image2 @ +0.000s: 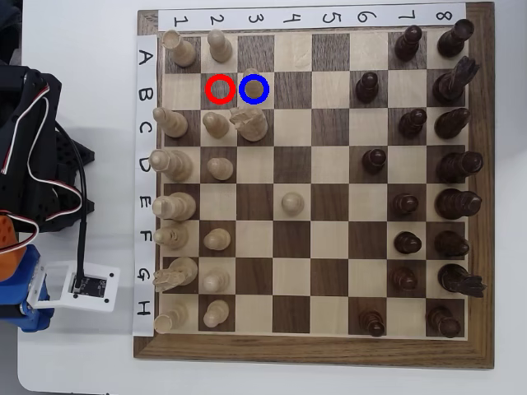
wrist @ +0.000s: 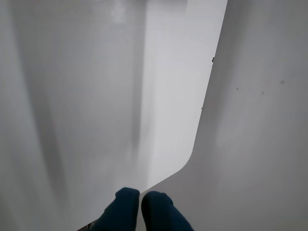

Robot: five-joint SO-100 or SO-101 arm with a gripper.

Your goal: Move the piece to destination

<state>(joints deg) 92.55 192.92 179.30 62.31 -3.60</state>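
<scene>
In the overhead view the piece (image2: 254, 85), a small pale pawn with a round top, stands inside the blue ring on the destination (image2: 268, 76), a light square in row B, column 3. The red ring (image2: 219, 89) beside it marks an empty dark square. The arm (image2: 33, 164) sits left of the chessboard (image2: 313, 350), away from every piece. In the wrist view my gripper (wrist: 140, 204) shows as two dark blue fingertips (wrist: 122, 207) pressed side by side with nothing between them, over a white table surface. No piece appears in the wrist view.
A pale knight (image2: 249, 123) stands just below the blue ring, with other pale pawns (image2: 216, 123) close by. One lone pale pawn (image2: 290, 201) stands mid-board. Dark pieces (image2: 408, 123) fill the right columns. A white camera module (image2: 82, 284) lies left of the board.
</scene>
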